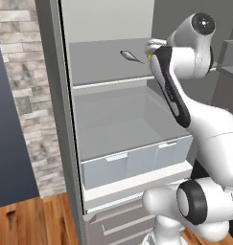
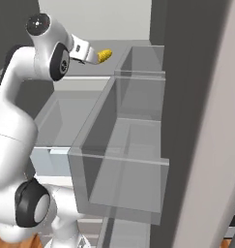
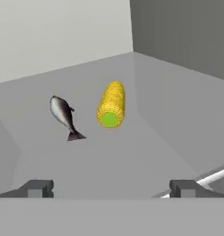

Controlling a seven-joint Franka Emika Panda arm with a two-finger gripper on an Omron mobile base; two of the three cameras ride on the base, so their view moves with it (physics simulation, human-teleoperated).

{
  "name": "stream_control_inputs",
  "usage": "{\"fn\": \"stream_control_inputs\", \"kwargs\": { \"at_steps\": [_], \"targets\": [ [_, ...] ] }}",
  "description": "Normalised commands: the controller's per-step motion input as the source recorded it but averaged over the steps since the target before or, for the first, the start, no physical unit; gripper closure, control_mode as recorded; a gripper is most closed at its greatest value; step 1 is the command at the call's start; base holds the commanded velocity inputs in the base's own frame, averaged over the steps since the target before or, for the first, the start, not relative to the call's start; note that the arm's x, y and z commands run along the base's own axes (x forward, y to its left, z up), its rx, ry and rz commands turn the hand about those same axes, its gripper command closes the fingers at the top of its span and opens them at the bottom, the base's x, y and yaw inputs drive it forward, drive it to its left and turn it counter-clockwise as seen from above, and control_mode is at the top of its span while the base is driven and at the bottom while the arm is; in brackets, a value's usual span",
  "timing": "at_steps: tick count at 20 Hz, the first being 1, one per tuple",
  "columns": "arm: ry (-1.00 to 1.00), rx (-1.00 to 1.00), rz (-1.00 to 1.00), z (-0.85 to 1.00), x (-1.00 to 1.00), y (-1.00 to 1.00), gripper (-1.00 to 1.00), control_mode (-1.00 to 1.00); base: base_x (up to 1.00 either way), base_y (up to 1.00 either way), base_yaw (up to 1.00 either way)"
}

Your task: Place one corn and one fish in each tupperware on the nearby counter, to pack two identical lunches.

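A short yellow corn (image 3: 112,103) lies on a grey fridge shelf (image 3: 132,161), its green cut end facing me. Just left of it, a small gap away, a slim dark-grey fish (image 3: 63,115) lies with its tail toward me. My gripper (image 3: 111,188) is open and empty, its two fingertips (image 3: 37,188) wide apart, a short way back from both. The left base view has the fish (image 1: 129,55) on the upper shelf beside my forearm. In the right base view the corn (image 2: 105,55) sits just beyond my hand. The tupperware and the counter are out of view.
Below the shelf a pale translucent drawer (image 1: 137,162) sits pushed in. Clear door bins (image 2: 128,160) hang on the open fridge door to the right. The fridge's dark side wall (image 3: 187,37) closes the shelf on the right, its pale back wall (image 3: 53,32) behind.
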Motion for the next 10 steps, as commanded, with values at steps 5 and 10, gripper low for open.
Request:
{"fn": "stream_control_inputs", "kwargs": {
  "at_steps": [5,10],
  "targets": [
    [0.05,0.0,0.0,-0.06,0.91,-0.2,-1.0,-1.0,0.0,0.0,0.0],
    [0.0,0.0,0.01,-0.24,0.69,-0.23,-1.0,-1.0,0.0,0.0,0.0]
  ]
}}
